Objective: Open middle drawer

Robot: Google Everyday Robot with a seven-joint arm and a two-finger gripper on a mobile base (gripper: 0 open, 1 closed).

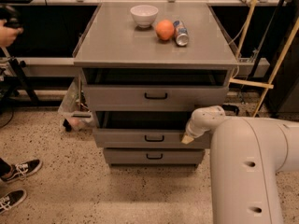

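The tool (188,137) crowds the middle drawer (135,137) at its right front corner; the floor (103,195) in front lies open, shoes (19,169) well left.

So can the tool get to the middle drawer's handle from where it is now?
Probably yes. The tool sits by the right end of the middle drawer front, about level with the black handle, and nothing shows on the flat panel between them.
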